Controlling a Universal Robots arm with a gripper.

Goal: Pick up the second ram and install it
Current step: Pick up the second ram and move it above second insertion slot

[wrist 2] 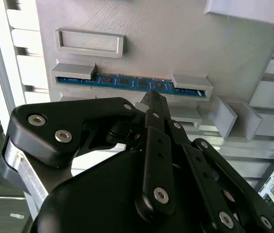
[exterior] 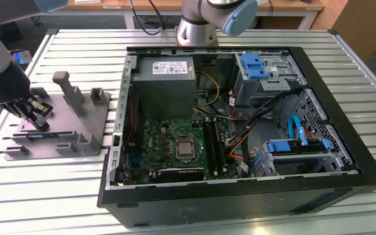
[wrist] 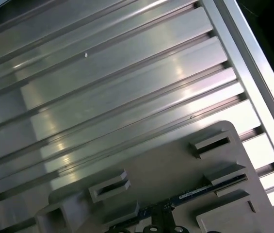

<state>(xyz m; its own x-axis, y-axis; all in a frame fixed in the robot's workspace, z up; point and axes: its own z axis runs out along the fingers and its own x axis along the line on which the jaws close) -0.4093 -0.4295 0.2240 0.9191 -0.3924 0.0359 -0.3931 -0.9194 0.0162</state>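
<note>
1. Black tool [wrist 2: 151, 99] linkage is sitting closest to us in the second wrist view. Its tip is pointing at the top edge of the second ram [wrist 2: 122, 81].
2. The tool is closed, but we're not able to tell whether it's gripping anything, and we can't tell if it's touching the strip.
3. The second ram is standing on edge between two slotted blocks of the grey fixture [wrist 2: 166, 39], with its chips facing us.
4. In the exterior view, we're seeing the tool hanging over the fixture at that view's left, just above the blue strip.
5. The fixture is resting on the slatted metal desk [exterior: 18, 166], beside the open PC case [exterior: 240, 196]. The motherboard [exterior: 168, 142] is lying inside the case.
</note>
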